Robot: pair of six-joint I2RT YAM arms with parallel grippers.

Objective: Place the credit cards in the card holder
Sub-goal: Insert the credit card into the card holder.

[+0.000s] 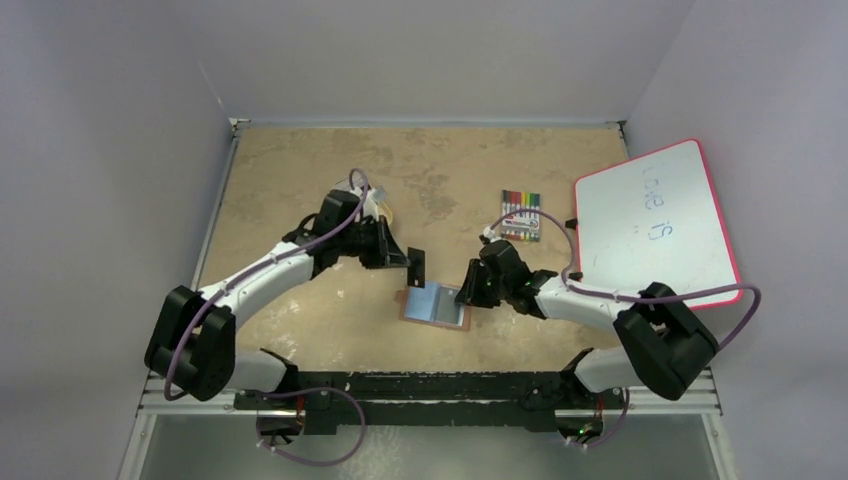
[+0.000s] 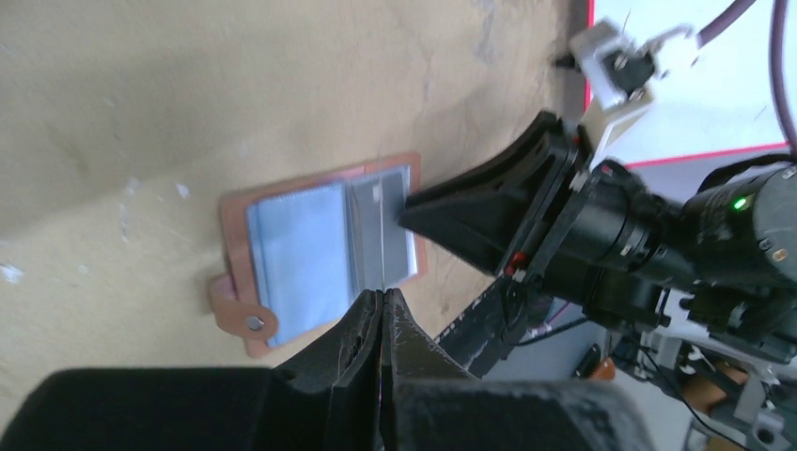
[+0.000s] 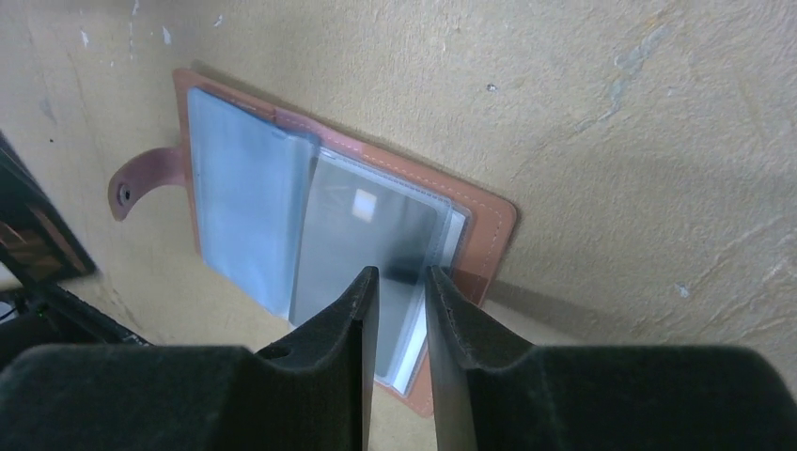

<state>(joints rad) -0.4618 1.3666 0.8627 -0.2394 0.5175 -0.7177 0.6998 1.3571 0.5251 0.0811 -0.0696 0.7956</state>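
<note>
**Fig. Card held over the open card holder, insertion not yet made.**
The left gripper, jaws together, clamps one dark credit card on edge, just above the brown card holder. The holder lies unfolded on the table with its snap tab out to one side. The right gripper, jaws slightly apart, sits at the clear sleeves on the holder's right half; contact cannot be told. The held card is not yet in a sleeve. Whether any sleeve already holds a card cannot be told, and no other loose cards show.
</note>
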